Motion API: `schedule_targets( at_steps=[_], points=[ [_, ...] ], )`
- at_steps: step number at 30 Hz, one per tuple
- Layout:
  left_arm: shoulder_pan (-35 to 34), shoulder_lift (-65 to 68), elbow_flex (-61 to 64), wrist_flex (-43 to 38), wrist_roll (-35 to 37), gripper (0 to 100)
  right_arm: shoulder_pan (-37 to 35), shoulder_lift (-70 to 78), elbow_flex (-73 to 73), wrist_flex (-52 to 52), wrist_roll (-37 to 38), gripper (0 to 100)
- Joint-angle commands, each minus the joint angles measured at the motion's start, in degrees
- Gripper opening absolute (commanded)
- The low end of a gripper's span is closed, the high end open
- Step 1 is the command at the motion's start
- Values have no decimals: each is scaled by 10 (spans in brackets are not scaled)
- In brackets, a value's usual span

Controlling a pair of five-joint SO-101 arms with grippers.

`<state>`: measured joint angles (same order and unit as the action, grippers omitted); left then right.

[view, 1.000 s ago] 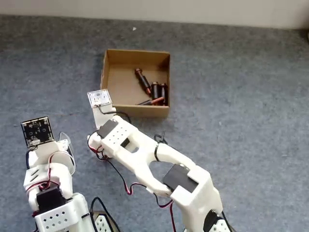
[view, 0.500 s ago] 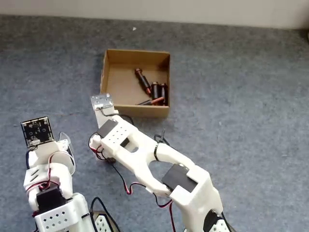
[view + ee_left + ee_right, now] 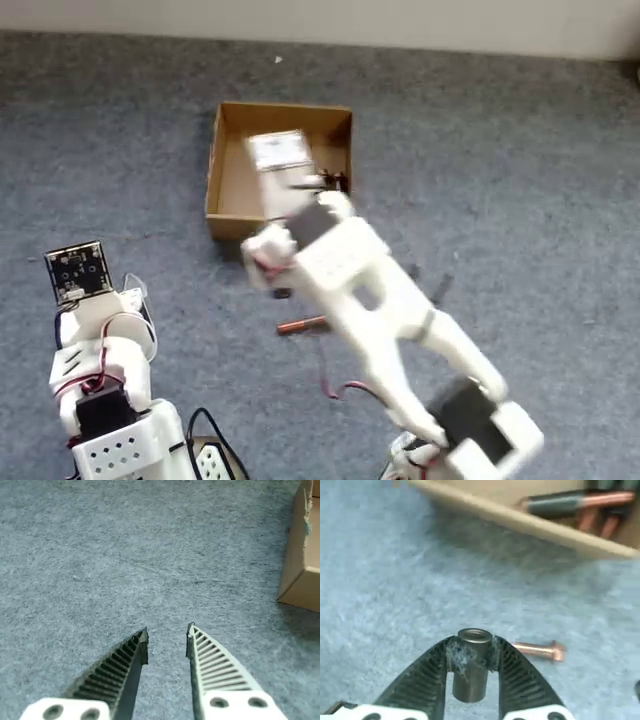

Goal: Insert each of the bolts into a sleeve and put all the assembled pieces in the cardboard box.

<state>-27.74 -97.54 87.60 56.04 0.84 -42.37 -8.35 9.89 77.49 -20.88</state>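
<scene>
My right gripper (image 3: 472, 644) is shut on a dark metal sleeve (image 3: 471, 672), held upright just above the grey carpet. A copper bolt (image 3: 538, 650) lies on the carpet close beyond the sleeve; the high view has the bolt (image 3: 301, 325) beside the right arm (image 3: 350, 270). The cardboard box (image 3: 217, 170) stands farther back, and assembled pieces (image 3: 565, 502) lie inside behind its near wall (image 3: 520, 522). My left gripper (image 3: 167, 632) hangs open over bare carpet, with nothing between its fingers. A corner of the box (image 3: 300, 555) shows off to its side.
The left arm (image 3: 100, 340) stays at the near left of the carpet, apart from the box. The right arm's wrist covers part of the box's inside in the high view. Open carpet lies right of the box and the arm.
The right arm has swung to the right and up from beside the box's near left corner. Its wrist now sits over the box, and the bolt on the carpet has come into sight.
</scene>
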Motion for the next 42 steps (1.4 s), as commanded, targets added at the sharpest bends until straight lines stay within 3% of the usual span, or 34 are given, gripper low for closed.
schedule_targets(
  at_steps=[1,7,13,19,25,30,42],
  points=[
    [14,-5,-15,-13,1,153,65,-109,67,-1,7,5],
    [19,-5,-13,-13,1,154,153,-231,230,-73,7,5],
    [37,-5,-13,-13,1,154,236,-347,390,-217,7,5],
    [137,-4,-50,-10,0,154,309,-417,516,-334,7,5],
    [280,1,-113,3,-85,151,394,-432,527,-342,7,5],
    [393,14,-160,52,-107,152,419,-432,528,-342,7,5],
    [573,384,-291,59,-225,180,420,-432,528,-342,7,5]
  ],
)
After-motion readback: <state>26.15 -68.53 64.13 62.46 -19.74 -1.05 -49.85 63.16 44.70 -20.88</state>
